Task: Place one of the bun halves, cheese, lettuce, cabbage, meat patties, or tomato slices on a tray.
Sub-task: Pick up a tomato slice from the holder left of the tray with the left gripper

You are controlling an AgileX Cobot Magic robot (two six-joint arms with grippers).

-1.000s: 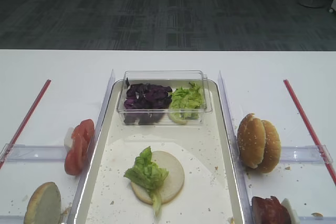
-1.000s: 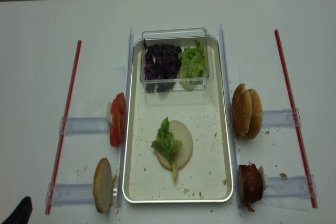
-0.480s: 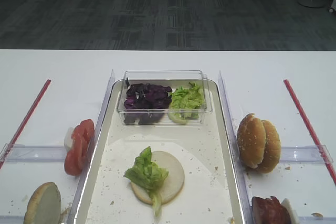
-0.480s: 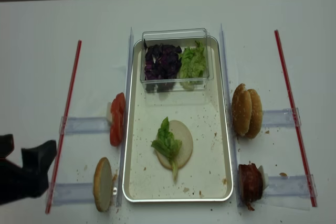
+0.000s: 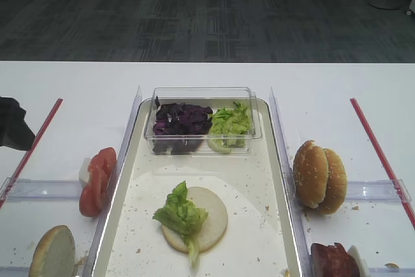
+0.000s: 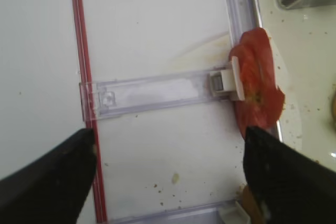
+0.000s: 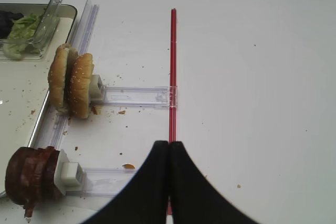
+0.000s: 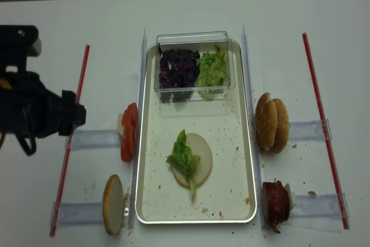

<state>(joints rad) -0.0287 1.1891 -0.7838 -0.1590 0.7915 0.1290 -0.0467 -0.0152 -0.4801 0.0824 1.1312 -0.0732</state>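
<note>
On the tray (image 8: 147, 201) one bun half (image 8: 198, 163) lies with its pale cut face up, and a piece of lettuce (image 8: 183, 160) lies on top of it, covering its left part. So the first two layers are already placed, as far as I can judge. A small clear tub (image 8: 193, 65) stands at the far end of the tray and holds the cabbage (image 8: 178, 66) and more lettuce.

The other things are not yet on the tray. The tomato slices (image 8: 128, 131) stand on edge in a holder just beside the left rim. Another bun half (image 8: 113, 203) stands on the near left. Two bun halves (image 8: 272, 121) and the meat patties (image 8: 276, 202) wait on the right side of the tray. I see no cheese that I can name for sure.

The left gripper (image 6: 168, 166) hovers with its jaws spread wide and nothing between them, above the table near the tomato slices. I think a tomato slice is the next thing to take. The right gripper (image 7: 168, 153) is clenched and empty, well apart from the food on its side
</note>
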